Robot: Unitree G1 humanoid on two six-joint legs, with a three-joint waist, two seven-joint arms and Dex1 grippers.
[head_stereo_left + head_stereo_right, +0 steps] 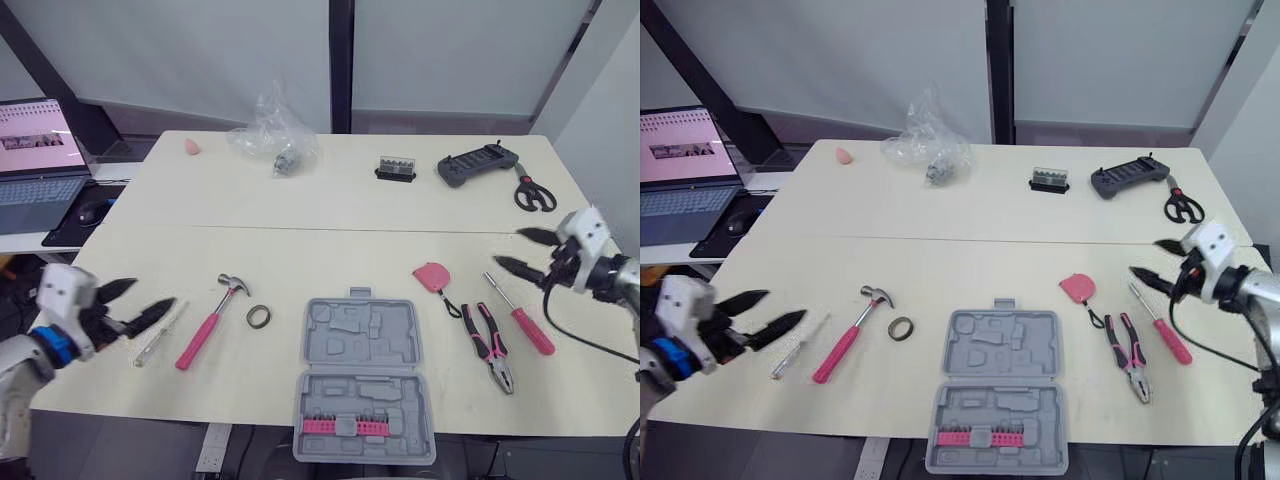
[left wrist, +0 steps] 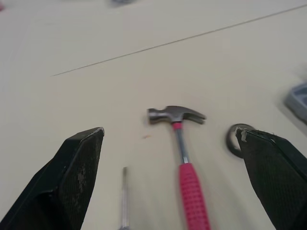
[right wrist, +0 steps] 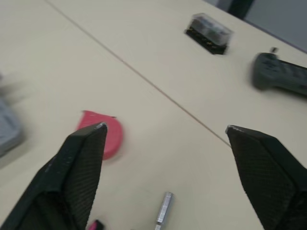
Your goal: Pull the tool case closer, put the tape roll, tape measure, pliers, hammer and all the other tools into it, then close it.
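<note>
- Left gripper (image 1: 152,292) wide open, empty, hammer (image 1: 210,325) just beside; right gripper (image 1: 508,248) wide open, empty, near tape measure (image 1: 432,275).
- Left wrist view catches tape roll (image 2: 229,141) beside the hammer.

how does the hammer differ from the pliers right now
The hammer lies left of the open case, the pliers right of it. The hammer has one all-pink handle; the pliers have two pink-and-black handles. The hammer's steel head points away from the robot, while the pliers' nose points toward the near edge. Both lie flat on the table, outside the case.
</note>
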